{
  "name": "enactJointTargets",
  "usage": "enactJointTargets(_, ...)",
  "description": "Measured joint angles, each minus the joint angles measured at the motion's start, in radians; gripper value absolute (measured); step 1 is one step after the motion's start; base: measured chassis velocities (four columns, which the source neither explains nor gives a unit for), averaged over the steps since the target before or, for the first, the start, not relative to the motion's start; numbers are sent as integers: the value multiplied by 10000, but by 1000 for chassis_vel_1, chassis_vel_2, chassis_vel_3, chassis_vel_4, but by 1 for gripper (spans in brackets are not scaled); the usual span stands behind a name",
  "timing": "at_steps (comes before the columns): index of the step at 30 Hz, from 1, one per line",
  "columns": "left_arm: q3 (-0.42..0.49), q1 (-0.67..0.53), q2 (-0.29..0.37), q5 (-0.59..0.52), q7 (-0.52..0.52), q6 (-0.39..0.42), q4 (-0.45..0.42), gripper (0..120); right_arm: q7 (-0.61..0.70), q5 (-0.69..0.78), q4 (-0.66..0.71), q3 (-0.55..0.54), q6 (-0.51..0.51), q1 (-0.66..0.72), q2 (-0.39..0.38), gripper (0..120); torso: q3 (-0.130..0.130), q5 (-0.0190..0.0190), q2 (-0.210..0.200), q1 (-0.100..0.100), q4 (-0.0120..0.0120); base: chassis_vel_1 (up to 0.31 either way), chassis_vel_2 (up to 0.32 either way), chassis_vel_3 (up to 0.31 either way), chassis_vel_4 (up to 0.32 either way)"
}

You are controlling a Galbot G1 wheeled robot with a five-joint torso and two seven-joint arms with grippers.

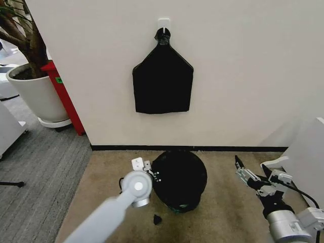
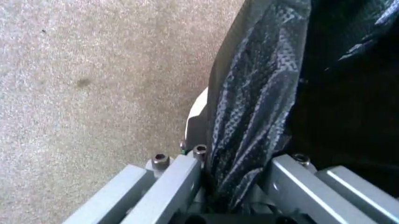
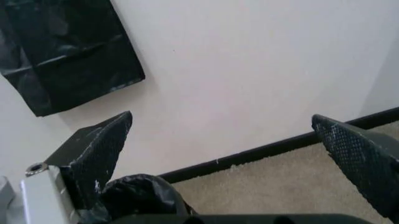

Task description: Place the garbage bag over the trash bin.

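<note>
Here, my left jaws (image 2: 234, 186) are closed down on a fold of the garbage bag (image 1: 179, 178) — in the left wrist view the glossy, crinkled black film runs up between the two metal fingers (image 2: 168, 186), with a sliver of the pale trash bin (image 2: 198, 114) showing just beside it. From the head view the bag is a rounded black dome draped over the bin on the tan carpet (image 1: 223, 217), just in front of the wall; it stands upright, its long axis roughly vertical, with a thin strip of pale green at its lower edge. My left wrist sits against the bag's left side. My right jaws (image 1: 250, 167) hang wide apart and hold nothing, off to the bag's right and clear of it. On the wall above, a flat black bundle (image 1: 163, 81) hangs from a white hook (image 1: 163, 22) — smooth, tapering to a knot.
</note>
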Motion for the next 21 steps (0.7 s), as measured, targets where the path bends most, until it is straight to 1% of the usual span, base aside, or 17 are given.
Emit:
enactJointTargets(13, -17, 195, -15, 113, 3, 139, 143, 0, 36, 0, -41, -183, 14, 70, 42, 100, -1, -1, 0, 0, 2, 0, 0, 0, 0)
enactJointTargets(16, -18, 207, 10, 123, -79, 198, 87, 16, 86, 64, -26, -236, -2, 88, 56, 100, 0, -4, 0, -1, 1, 0, 0, 0, 0)
enactJointTargets(18, -17, 196, 59, 113, -114, 213, 18, 22, 123, 89, 2, -251, -25, 105, 61, 100, 0, -5, 0, -1, 1, 0, 0, 0, 0)
enactJointTargets(19, -17, 196, 59, 113, -114, 213, 18, 22, 123, 89, 2, -251, -25, 105, 61, 100, 0, -5, 0, -1, 1, 0, 0, 0, 0)
enactJointTargets(21, -19, 186, 155, 92, -127, 227, -117, 32, 177, 110, 46, -262, -55, 119, 61, 100, 0, -3, 0, -1, 1, 0, 0, 0, 0)
